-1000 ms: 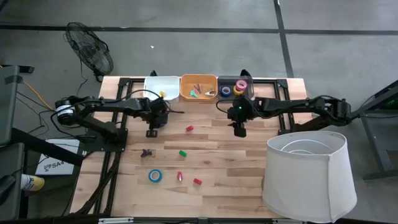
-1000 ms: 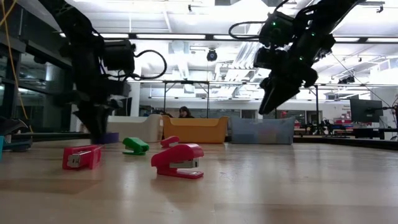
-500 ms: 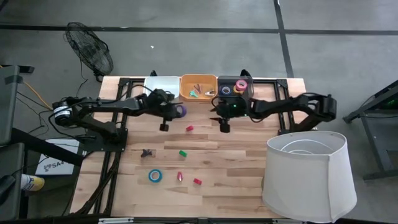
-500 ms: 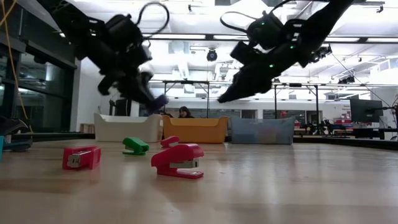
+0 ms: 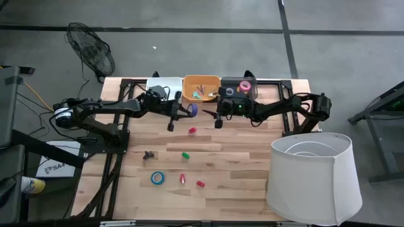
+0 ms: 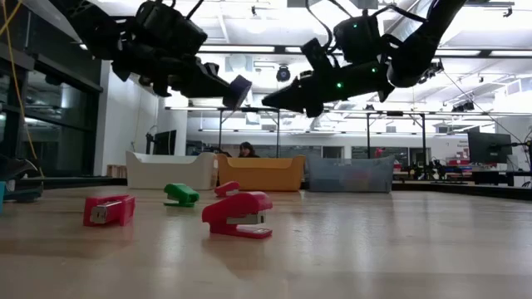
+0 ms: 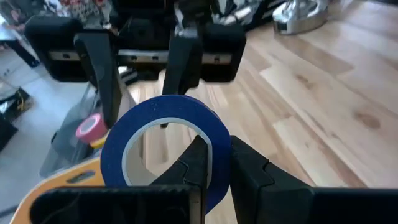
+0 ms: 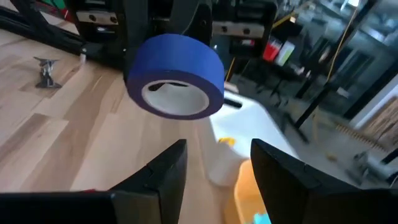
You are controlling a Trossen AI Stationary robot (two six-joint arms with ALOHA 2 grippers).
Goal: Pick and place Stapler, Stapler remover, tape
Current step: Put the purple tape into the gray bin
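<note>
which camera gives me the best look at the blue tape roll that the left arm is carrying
The left wrist view: the blue tape roll fills it, pinched on its rim by the shut left claw. The right wrist view shows the roll clearly too, ahead of the open right claw. The high view shows a small ring; the low view only its edge.

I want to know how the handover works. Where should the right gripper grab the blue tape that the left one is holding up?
Probably the free side of the blue tape. The left gripper pinches one wall, a finger through the hole. The right gripper, open, faces the roll from across, so one finger into the open centre, one outside.
</note>
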